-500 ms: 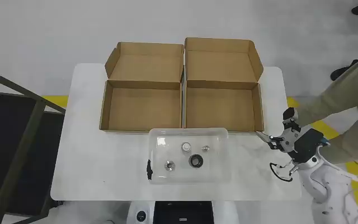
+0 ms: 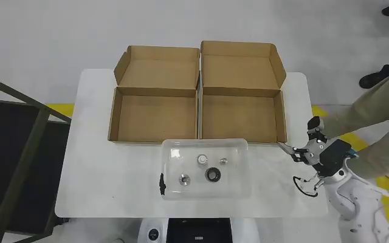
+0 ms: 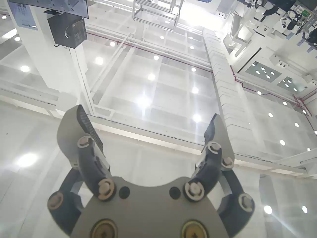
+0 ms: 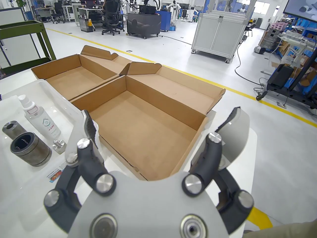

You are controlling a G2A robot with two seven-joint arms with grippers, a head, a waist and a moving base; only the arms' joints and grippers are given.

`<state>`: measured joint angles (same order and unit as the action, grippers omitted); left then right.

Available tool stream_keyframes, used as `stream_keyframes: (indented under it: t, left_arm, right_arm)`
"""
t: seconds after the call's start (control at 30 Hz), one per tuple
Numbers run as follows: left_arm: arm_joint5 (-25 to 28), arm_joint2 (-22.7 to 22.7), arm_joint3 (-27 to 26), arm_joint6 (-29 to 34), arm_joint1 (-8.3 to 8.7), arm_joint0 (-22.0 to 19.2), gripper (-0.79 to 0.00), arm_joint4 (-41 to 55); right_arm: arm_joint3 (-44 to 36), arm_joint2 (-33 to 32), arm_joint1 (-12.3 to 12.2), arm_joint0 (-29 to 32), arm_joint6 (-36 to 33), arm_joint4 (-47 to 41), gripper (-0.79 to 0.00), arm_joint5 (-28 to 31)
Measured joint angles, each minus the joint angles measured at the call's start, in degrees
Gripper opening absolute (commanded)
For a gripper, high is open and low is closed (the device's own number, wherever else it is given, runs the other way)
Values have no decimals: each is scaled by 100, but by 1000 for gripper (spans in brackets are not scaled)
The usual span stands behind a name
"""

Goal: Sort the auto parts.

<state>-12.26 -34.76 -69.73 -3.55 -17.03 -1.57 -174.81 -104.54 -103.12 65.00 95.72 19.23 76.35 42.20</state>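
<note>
The right claw [image 4: 161, 117] is wide open by the table's [image 2: 97, 182] right edge. The left claw [image 3: 147, 115] is wide too.

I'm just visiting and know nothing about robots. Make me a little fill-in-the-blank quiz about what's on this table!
1. Behind the clear bin stand ___ cardboard boxes.
2. Both boxes are ___ inside.
3. The spray bottle stands upright inside the clear ___.
4. The right gripper has its fingers ___, holding nothing.

Missing words: two; empty; bin; open.
</note>
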Motion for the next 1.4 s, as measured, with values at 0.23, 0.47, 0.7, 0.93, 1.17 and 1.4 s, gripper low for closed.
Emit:
stream_keyframes:
  t: [0.23,0.47,0.7,0.93,1.17,1.4]
  left_arm:
    - [0,0,0,0,0,0,0,0]
    - [0,0,0,0,0,0,0,0]
    - [0,0,0,0,0,0,0,0]
    - [0,0,0,0,0,0,0,0]
    - [0,0,0,0,0,0,0,0]
    - [0,0,0,0,0,0,0,0]
  right_arm:
    - [-290,123,-69,-111,-51,325,0,628]
    - [-882,464,-127,-169,-473,580,0,1204]
    - [-1218,1097,-156,-320,-1196,585,0,1547]
    - [-1360,1635,-177,-528,-1807,535,0,1580]
    - [-1331,2103,-191,-752,-2394,398,0,1559]
    - [-1225,2562,-181,-1001,-2846,260,0,1370]
